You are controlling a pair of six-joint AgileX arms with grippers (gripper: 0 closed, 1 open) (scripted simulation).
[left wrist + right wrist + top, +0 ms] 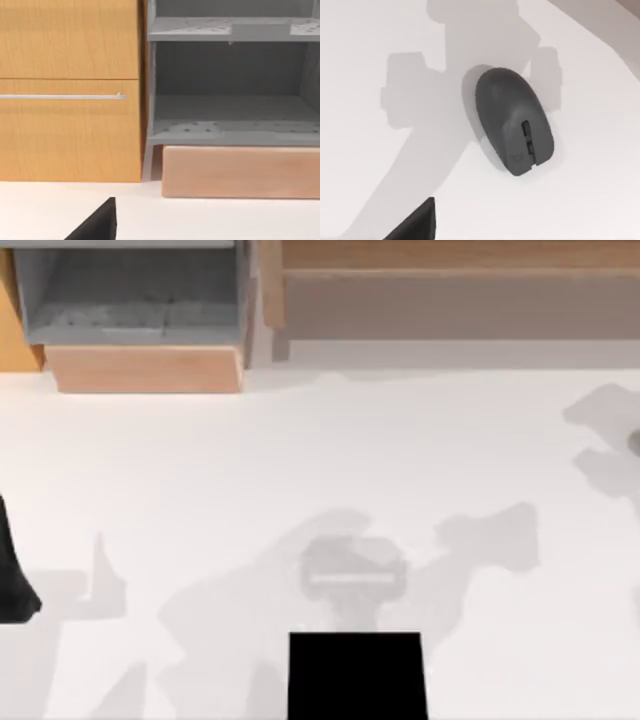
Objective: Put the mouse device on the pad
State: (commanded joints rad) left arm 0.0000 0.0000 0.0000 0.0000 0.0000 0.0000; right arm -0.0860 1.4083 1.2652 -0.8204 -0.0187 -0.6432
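The mouse (514, 120) is dark grey and rounded, with a smooth domed back and a scroll wheel set in a slot between its two buttons. It lies flat on the bare white table (365, 165), below the right wrist camera and partly within the arm's shadow. A dark corner of the right gripper (415, 225) shows near it; I cannot tell whether it is spread or pressed together. The same goes for the left gripper (95, 225), which faces the far left corner. There a grey open shelf unit (230, 110) stands on a pale wooden base (240, 172), just beside an orange wooden cabinet (70, 135) with a metal bar handle (62, 96). A black rectangle (357, 675) lies at the table's near edge.
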